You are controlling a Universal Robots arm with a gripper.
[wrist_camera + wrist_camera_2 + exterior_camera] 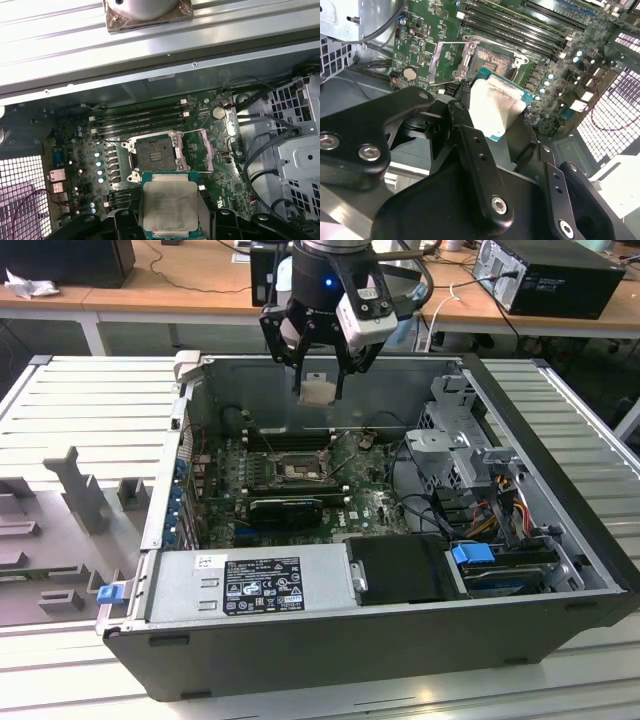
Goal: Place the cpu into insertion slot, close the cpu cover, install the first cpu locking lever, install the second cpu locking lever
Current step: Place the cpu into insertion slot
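- Silvery cpu [318, 393], upper centre of the exterior view, hangs above the insertion slot [298, 468], clamped edgewise by the gripper [320, 386].
- Likely light, rigid, fragile: hold edges only.

Exterior view, upper centre: arm [335, 252] cut off by the frame edge. The chip [318, 393] in the gripper [319, 388] is too small for detail.
Second wrist view: black gripper links hide the chip's [497, 105] near side. Chip covers one socket [490, 62] corner.
First wrist view: gripper body cut by the frame edge.
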